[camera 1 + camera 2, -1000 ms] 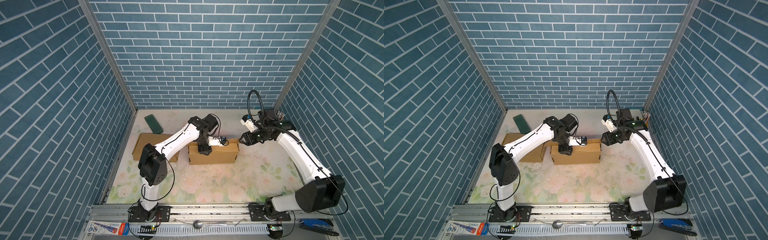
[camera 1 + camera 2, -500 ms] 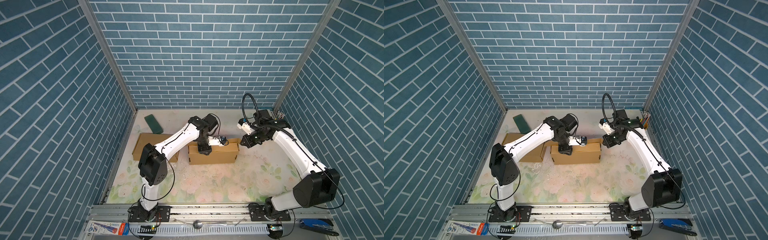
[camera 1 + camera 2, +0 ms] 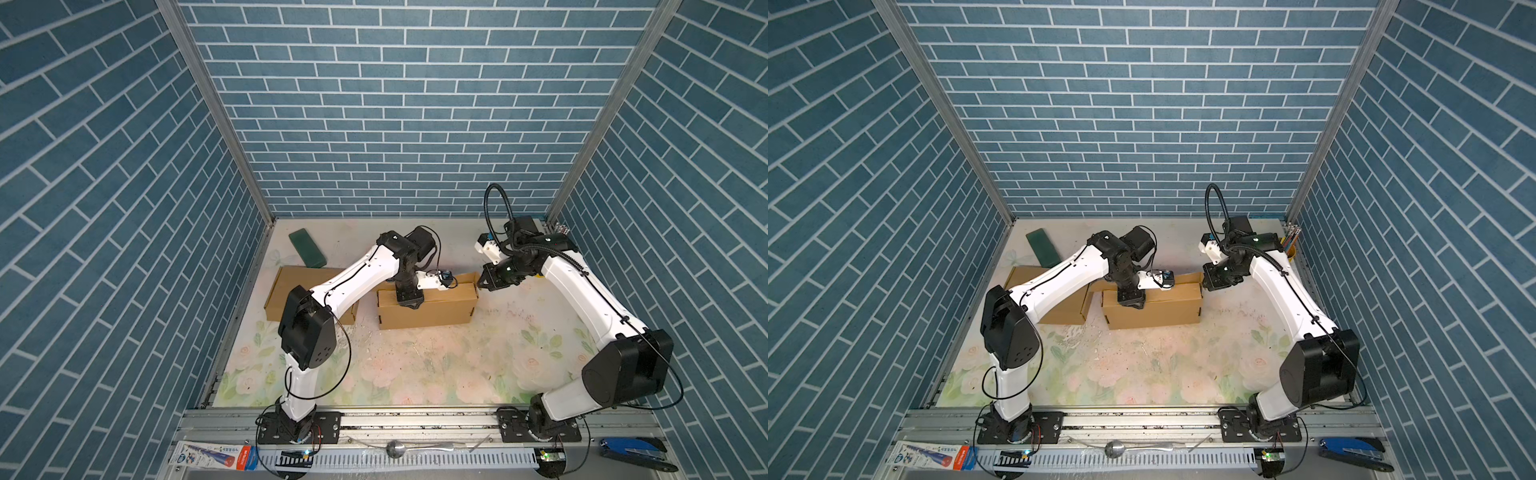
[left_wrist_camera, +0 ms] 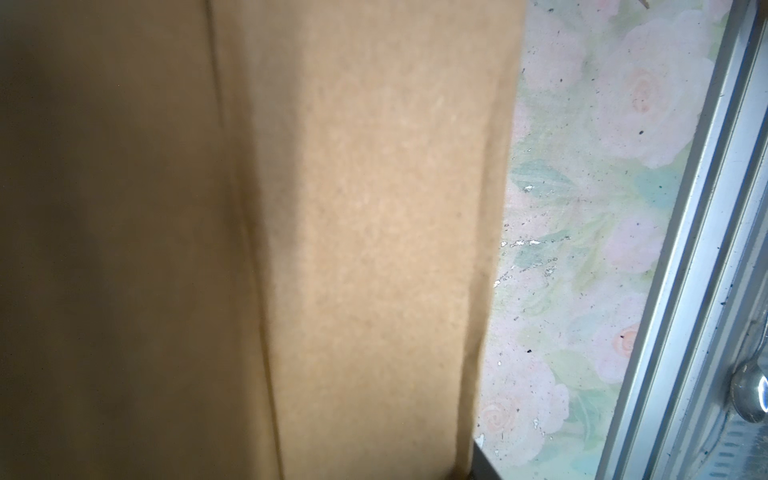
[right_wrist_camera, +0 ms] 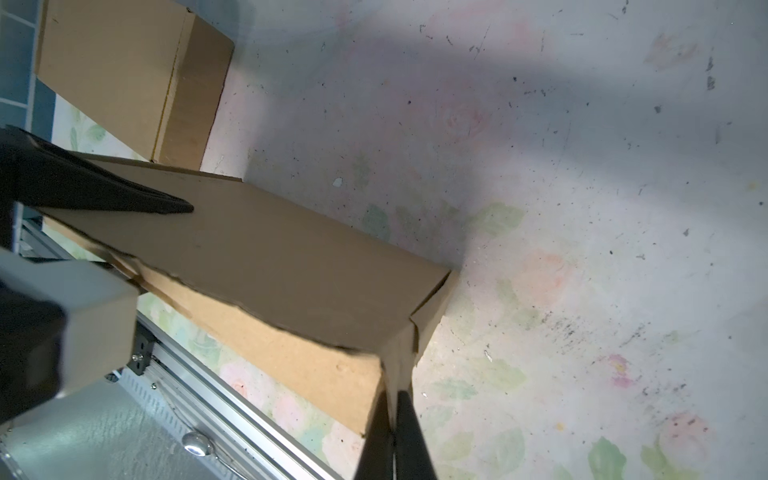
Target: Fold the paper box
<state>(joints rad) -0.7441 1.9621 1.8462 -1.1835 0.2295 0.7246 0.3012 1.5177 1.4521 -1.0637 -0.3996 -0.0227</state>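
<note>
Floral mat (image 3: pixel 436 365), two boxes: side box (image 3: pixel 291 286) alone; right gripper (image 5: pixel 392 399) pinches middle box's (image 3: pixel 432 313) end; left gripper (image 3: pixel 409 302) atop it, grip unclear.

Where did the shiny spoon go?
In both top views the spoon lies on the metal frame at the front edge, between the left arm's base and the right arm's base.

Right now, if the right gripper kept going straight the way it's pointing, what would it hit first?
The paper box: the right gripper points at the end facing it, fingertips shut at the end flap, apparently pinching its edge.
</note>
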